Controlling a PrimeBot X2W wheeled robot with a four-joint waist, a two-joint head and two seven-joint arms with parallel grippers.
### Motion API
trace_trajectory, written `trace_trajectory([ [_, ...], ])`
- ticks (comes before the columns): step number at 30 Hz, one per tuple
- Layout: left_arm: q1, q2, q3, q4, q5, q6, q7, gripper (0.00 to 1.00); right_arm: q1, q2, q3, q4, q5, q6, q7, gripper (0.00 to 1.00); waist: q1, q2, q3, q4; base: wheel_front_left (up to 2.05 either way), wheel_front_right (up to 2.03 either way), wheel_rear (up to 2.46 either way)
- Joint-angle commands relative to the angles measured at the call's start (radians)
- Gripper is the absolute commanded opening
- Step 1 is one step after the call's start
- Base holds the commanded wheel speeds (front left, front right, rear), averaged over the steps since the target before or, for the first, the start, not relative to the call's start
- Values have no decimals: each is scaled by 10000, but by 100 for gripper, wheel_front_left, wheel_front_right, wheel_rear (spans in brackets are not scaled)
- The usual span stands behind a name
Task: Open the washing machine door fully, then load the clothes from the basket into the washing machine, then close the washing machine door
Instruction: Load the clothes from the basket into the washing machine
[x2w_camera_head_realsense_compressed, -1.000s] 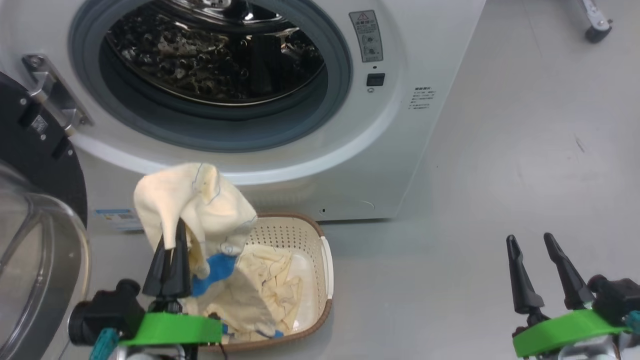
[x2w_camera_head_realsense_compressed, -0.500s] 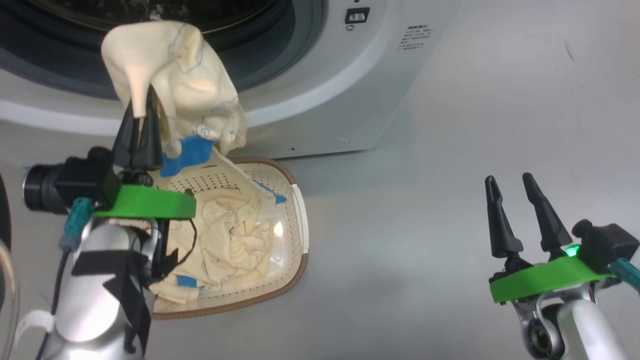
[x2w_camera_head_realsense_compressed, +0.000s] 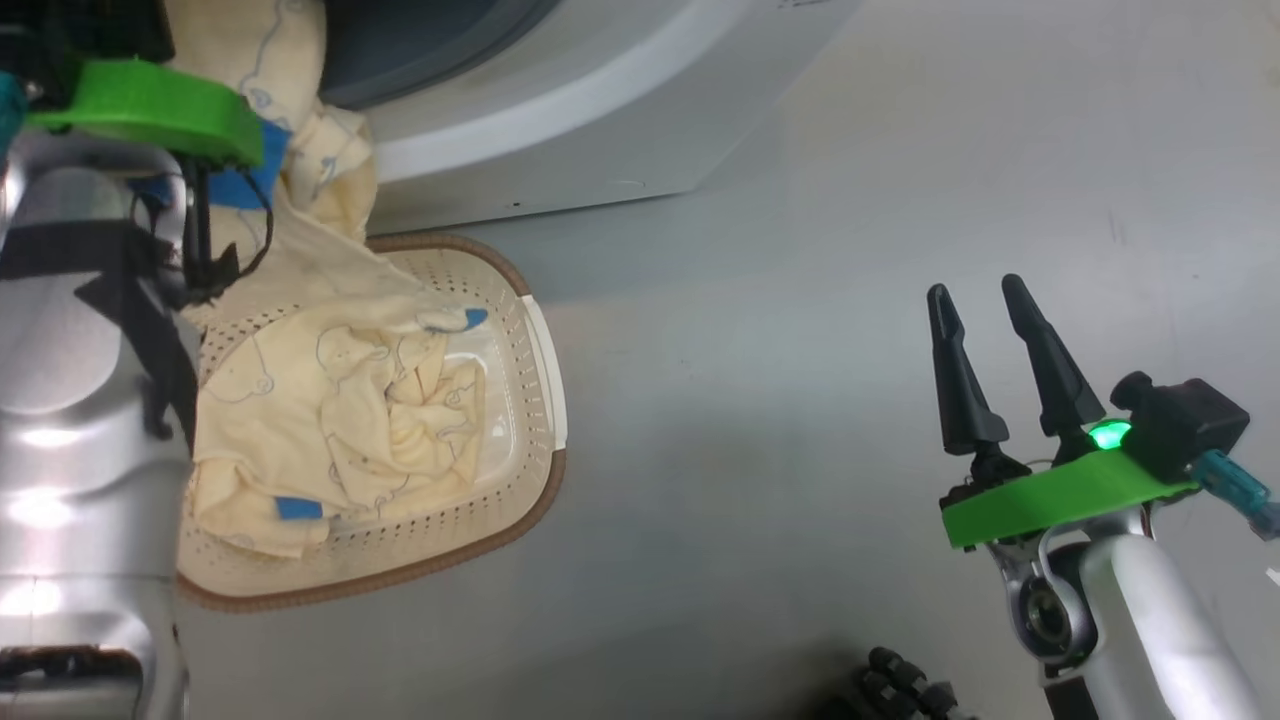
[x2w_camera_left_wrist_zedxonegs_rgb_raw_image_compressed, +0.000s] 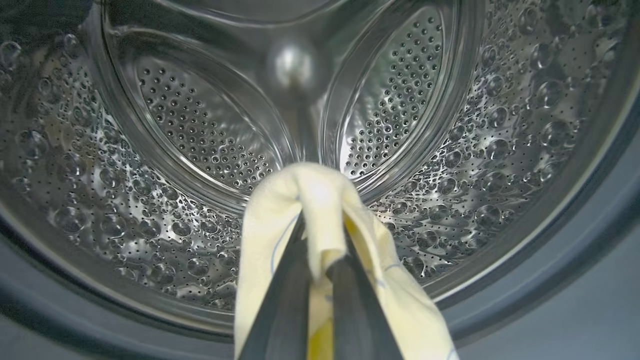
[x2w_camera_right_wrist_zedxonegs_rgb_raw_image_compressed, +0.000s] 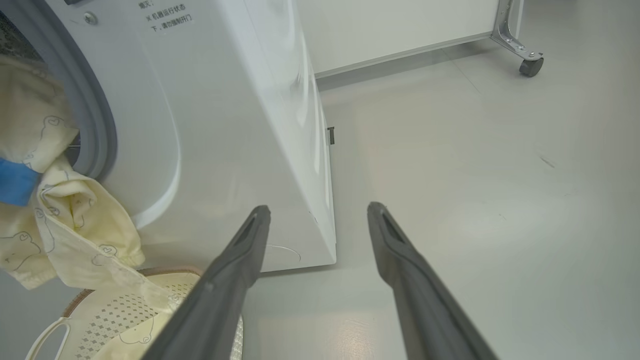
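My left gripper pinches soft cream clothes before the dimpled steel drum; my right gripper hangs open, right of the perforated basket.

bright even light, glinting drum, soft shadows

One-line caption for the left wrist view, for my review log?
Left gripper, shut on cream clothes, faces the washing machine drum.
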Motion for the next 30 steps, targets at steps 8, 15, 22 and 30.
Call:
trace_trajectory([
  [8,-2131,633,112,1295,318,335,-70,0,-314,-8,708,-98,307,-29,-95,100,-3,1,631,-439,0,0,0],
  [15,-3767,1064,-71,2228,573,440,-70,0,-409,-6,1013,-38,457,-29,-95,100,-3,1,1101,-828,0,0,0],
  [22,-4866,1558,-118,2900,689,559,-70,0,-456,-6,1219,20,466,-29,-95,100,-3,1,1515,-1195,0,0,0],
  [30,-5814,1765,-563,3046,1062,719,-70,0,-488,-5,1269,21,444,-29,-95,100,-3,1,1762,-1318,0,0,0],
])
